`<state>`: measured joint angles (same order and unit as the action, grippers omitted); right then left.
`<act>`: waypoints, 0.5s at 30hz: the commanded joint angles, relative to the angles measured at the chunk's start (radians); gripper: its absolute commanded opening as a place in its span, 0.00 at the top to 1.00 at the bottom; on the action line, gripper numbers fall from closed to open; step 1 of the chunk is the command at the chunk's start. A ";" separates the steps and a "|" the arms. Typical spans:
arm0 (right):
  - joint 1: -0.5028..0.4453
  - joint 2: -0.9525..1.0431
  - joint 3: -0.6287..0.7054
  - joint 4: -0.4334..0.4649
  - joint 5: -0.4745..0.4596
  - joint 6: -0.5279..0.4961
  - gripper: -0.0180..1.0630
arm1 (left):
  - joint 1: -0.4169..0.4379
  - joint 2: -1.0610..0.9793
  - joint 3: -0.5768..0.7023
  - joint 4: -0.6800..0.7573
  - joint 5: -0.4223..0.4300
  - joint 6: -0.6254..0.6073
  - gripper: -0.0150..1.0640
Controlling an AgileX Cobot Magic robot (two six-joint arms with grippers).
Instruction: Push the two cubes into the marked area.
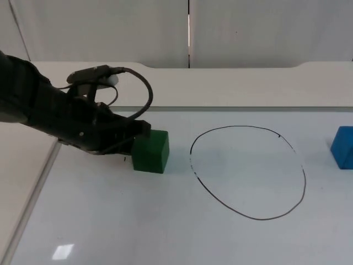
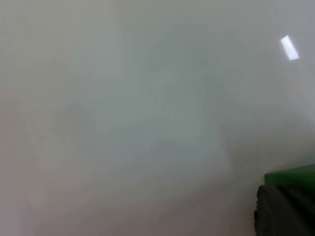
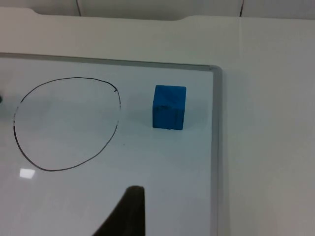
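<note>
A green cube [image 1: 150, 152] sits on the whiteboard, left of a hand-drawn black oval [image 1: 248, 171]. My left gripper [image 1: 131, 138] rests low against the cube's left side; the green cube [image 2: 295, 176] shows just past its black fingertip [image 2: 283, 211]. A blue cube [image 1: 343, 147] stands at the board's right edge, outside the oval. In the right wrist view the blue cube [image 3: 169, 106] lies between the oval [image 3: 66, 123] and the board's right frame, with a black fingertip [image 3: 129, 211] well short of it; the right arm waits.
The whiteboard's metal frame [image 1: 33, 193] runs along the left and its far edge [image 1: 237, 108] across the back. The board's right frame [image 3: 215, 147] borders bare table. A grey partition wall [image 1: 187, 33] stands behind.
</note>
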<state>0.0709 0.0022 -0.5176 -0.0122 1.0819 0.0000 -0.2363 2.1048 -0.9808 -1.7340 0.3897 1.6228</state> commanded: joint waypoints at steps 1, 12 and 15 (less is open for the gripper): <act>-0.006 -0.002 0.003 0.000 -0.003 0.000 0.01 | -0.026 0.001 -0.004 -0.010 -0.025 -0.008 0.99; -0.006 -0.002 0.003 0.000 -0.003 0.000 0.01 | -0.033 0.001 -0.004 -0.010 -0.037 -0.039 0.99; -0.006 -0.002 0.003 0.000 -0.003 0.000 0.01 | -0.033 0.001 -0.004 -0.010 -0.037 -0.043 0.99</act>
<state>0.0709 0.0022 -0.5176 -0.0122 1.0819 0.0000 -0.2637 2.1048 -0.9808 -1.7340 0.3484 1.5892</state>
